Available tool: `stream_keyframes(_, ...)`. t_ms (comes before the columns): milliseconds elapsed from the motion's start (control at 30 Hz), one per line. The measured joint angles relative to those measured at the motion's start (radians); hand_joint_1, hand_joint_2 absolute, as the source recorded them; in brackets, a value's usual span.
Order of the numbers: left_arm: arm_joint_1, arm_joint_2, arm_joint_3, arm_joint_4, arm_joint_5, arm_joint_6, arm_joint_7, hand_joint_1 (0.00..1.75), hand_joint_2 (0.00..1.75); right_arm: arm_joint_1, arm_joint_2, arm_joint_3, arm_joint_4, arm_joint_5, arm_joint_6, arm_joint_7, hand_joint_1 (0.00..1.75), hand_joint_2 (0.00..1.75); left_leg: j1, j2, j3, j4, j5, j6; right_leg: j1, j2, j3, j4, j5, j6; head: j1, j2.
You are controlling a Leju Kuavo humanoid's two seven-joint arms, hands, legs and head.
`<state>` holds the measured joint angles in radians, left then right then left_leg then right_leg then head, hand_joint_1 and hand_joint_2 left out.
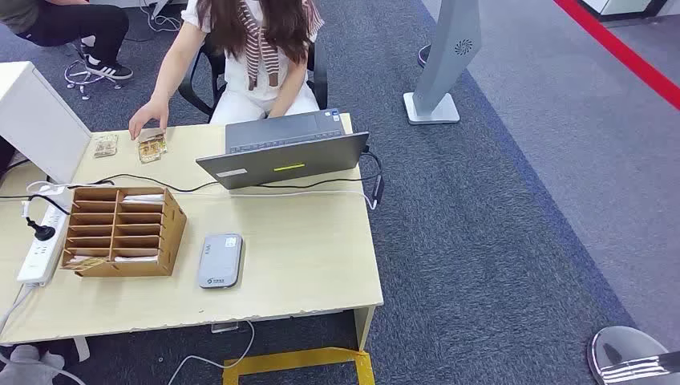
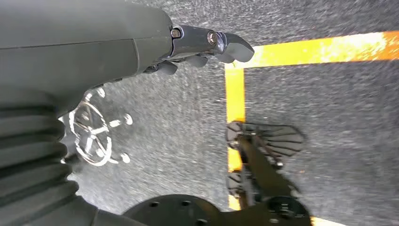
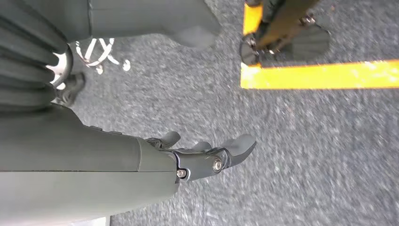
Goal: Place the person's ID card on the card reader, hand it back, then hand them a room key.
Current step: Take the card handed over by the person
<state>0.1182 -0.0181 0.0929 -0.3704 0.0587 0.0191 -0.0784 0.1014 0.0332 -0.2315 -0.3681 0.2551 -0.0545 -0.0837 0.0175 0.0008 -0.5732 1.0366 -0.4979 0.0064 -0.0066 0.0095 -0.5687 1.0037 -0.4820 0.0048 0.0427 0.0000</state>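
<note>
Bench first: one pale wooden rectangular bench (image 1: 305,265) takes up the left of the head view, with a person seated at its far side. On it sit one open grey laptop (image 1: 282,159), one brown wooden pigeonhole box with slots (image 1: 120,231), and one flat grey rounded-rectangle card reader (image 1: 220,260) just beside that box, long axis running from the robot's side to the person's. Far-left corner has two small tan card-like packets (image 1: 151,147), and the person's hand (image 1: 147,118) rests at one of them. Can't tell if either is the ID card, too small.

Both arms hang down over grey carpet. The left hand (image 2: 202,49) and right hand (image 3: 207,153) each hold nothing, fingers (image 2: 237,47) loosely curled, neither spread nor clenched. My guess is the reader lies forward and left, so the left hand looks nearer.
</note>
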Motion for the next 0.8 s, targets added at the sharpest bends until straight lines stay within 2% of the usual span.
stream_keyframes(67,-0.003,-0.002,0.010,0.000,0.006,0.001,-0.008,0.00,1.75,-0.005,0.004,-0.024,0.004,0.024,-0.005,-0.009,0.00,1.75,0.000,0.000,0.000,0.000,0.000,0.000,0.000,0.000,0.000,0.000,0.000,0.000,0.000,0.000)
stream_keyframes(167,-0.011,-0.007,0.038,0.001,0.023,0.004,-0.030,0.00,0.44,-0.019,0.017,-0.094,0.014,0.095,-0.020,-0.033,0.00,0.44,0.000,0.000,0.000,0.000,0.000,0.000,0.000,0.000,0.000,0.000,0.000,0.000,0.000,0.000)
stream_keyframes(200,-0.014,-0.009,0.048,0.002,0.029,0.006,-0.037,0.00,0.44,-0.023,0.021,-0.117,0.018,0.118,-0.026,-0.041,0.00,0.00,0.000,0.000,0.000,0.000,0.000,0.000,0.000,0.000,0.000,0.000,0.000,0.000,0.000,0.000)
stream_keyframes(300,-0.022,-0.015,0.080,0.004,0.048,0.010,-0.059,0.00,1.75,-0.037,0.033,-0.187,0.029,0.189,-0.041,-0.065,0.00,0.00,0.000,0.000,0.000,0.000,0.000,0.000,0.000,0.000,0.000,0.000,0.000,0.000,0.000,0.000)
stream_keyframes(600,-0.049,-0.038,0.185,0.011,0.101,-0.011,-0.153,0.00,1.75,-0.081,0.073,-0.417,0.068,0.398,-0.088,-0.124,0.00,0.00,0.000,0.000,0.001,0.000,0.000,0.000,0.000,0.000,0.000,0.000,0.000,0.000,0.000,0.000)
stream_keyframes(700,-0.057,-0.048,0.210,0.005,0.103,-0.033,-0.194,0.00,1.75,-0.095,0.086,-0.487,0.081,0.462,-0.107,-0.102,0.00,0.00,0.000,0.000,0.001,0.000,0.000,0.000,0.000,0.000,0.000,0.000,0.000,0.000,0.000,0.000)
stream_keyframes(800,-0.054,-0.062,0.218,-0.034,0.094,-0.057,-0.217,0.00,1.75,-0.101,0.093,-0.516,0.089,0.524,-0.116,-0.067,0.00,0.00,0.000,0.000,0.001,0.000,0.000,0.000,0.000,0.000,0.000,0.000,0.000,0.000,0.000,0.000)
